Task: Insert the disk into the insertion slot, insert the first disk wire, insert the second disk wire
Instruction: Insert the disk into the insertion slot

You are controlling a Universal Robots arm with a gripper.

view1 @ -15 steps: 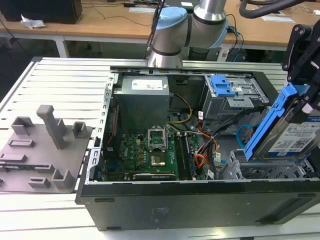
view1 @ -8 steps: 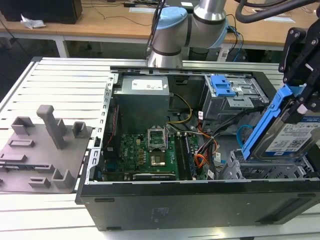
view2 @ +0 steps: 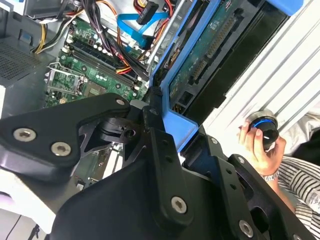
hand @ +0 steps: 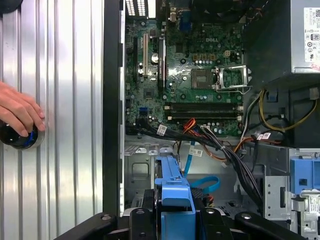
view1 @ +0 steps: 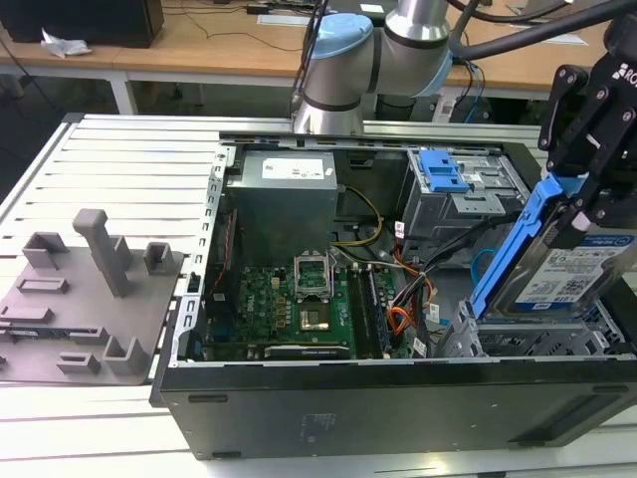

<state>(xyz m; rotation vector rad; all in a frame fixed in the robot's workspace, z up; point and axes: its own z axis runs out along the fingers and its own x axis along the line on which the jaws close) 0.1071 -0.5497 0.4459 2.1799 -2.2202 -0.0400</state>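
In the exterior view the gripper (view1: pixel 577 204) hangs at two o'clock. Its jaws pinch the blue carrier (view1: pixel 518 244) of the disk (view1: pixel 567 284), which tilts with its lower edge at the slot (view1: pixel 508 339), at four o'clock in the open case (view1: pixel 398 398). The second wrist view shows the disk's green circuit side (view2: pixel 210 45). Both wrist views show a person's hand (hand: pixel 17 112) (view2: pixel 257 147) on a round black knob (hand: pixel 20 140) on the counter beside the case.

There is one disk, one slot, one light-blue cable (view1: pixel 481 261) looping beside the slot with a dark plug (view2: pixel 147 12), one motherboard (view1: pixel 289 304), and one blue-latched bay (view1: pixel 443 174) at one o'clock.

The counter (view1: pixel 129 149) is slatted metal. It carries one grey plate (view1: pixel 90 299) at nine o'clock. Wooden desks (view1: pixel 199 45) stand behind at twelve.
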